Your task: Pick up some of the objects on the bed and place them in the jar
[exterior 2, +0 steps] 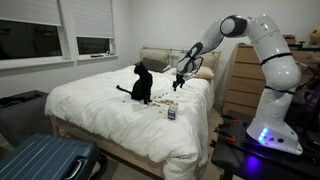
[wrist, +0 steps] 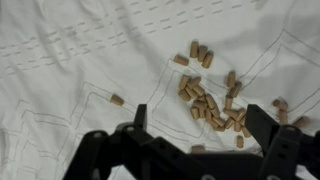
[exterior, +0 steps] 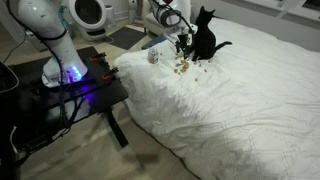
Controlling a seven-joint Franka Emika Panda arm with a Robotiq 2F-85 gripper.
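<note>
1. Hand (wrist: 198, 128): jaws spread wide, nothing btwn them, hanging above the bed (wrist: 60, 60).
2. Right under it: the objects (wrist: 210, 100), tan/brown bits in a loose cluster w/ a few strays off to the side. An exterior view shows the scatter (exterior: 183, 67) just in front of the cat.
3. Step, my read: reach & grab. Centre the jaws over the densest clump, come straight down, close slowly, pinch as little duvet as poss. The cloth is soft & the bits prob. slip, so expect only a few per go.
4. Jar (exterior: 154, 57): upright on the bed near its edge, just beside the scatter, so a short carry.
5. Black cat (exterior: 203, 38) sits close behind the scatter, near the hand. It may move, so keep the arm slow.
6. Further off: desk (exterior: 90, 88) w/ robot base, beside the bed.
7. Brands/writing: none readable in any view.
</note>
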